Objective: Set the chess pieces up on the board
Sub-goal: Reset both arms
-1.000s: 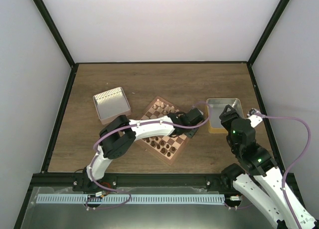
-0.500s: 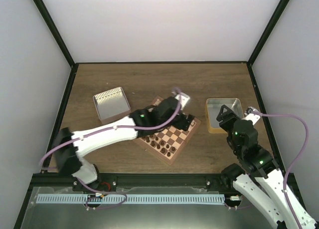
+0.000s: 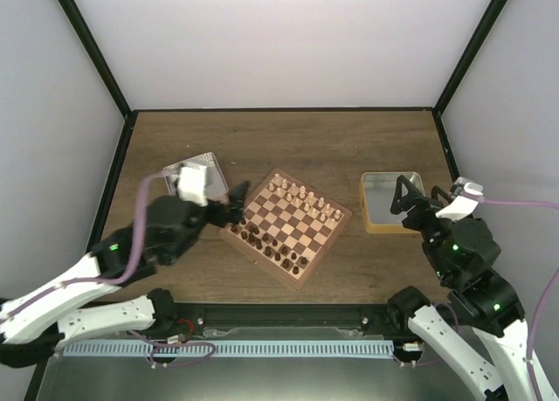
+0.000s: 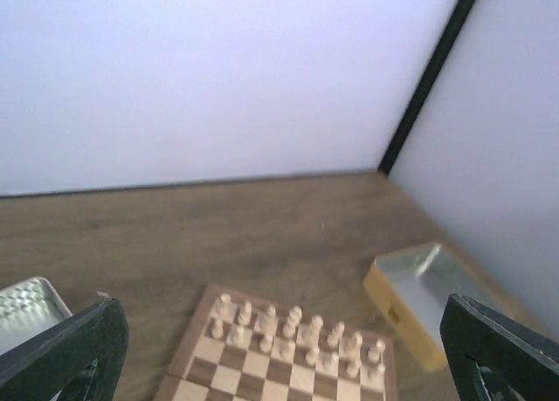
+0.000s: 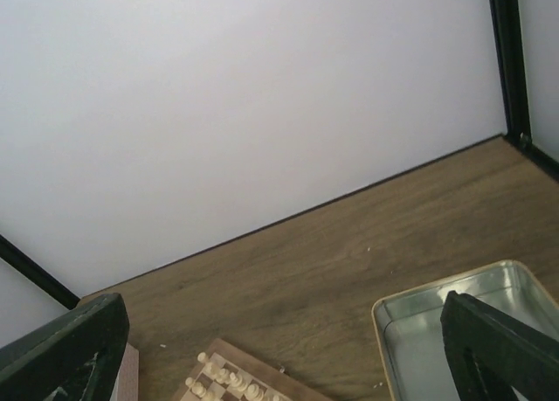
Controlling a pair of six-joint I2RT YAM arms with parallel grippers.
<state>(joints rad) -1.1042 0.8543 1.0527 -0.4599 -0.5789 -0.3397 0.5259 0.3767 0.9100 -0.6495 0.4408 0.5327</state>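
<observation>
The board (image 3: pixel 323 249) lies turned at an angle in the middle of the table. Light beige chess pieces (image 3: pixel 301 196) stand in two rows along its far right side, and dark pieces (image 3: pixel 266 248) along its near left side. My left gripper (image 3: pixel 234 205) hovers open just off the board's left corner with nothing between its fingers. In its wrist view the chess pieces (image 4: pixel 297 331) and board (image 4: pixel 185 344) lie ahead of the left gripper (image 4: pixel 279 366). My right gripper (image 3: pixel 403 198) is open and empty over the right tray (image 3: pixel 376 226). Its wrist view catches the board (image 5: pixel 267 367) corner with chess pieces (image 5: pixel 223 382).
A silver tray (image 3: pixel 203 162) sits left of the board, partly under my left wrist. The gold-sided right tray (image 4: pixel 428 287) shows no pieces inside. Black frame posts and white walls close in the table on three sides.
My left arm has pulled back from over the board's right side to its left corner, and its jaws have opened. The right gripper has drawn back slightly over its tray.
</observation>
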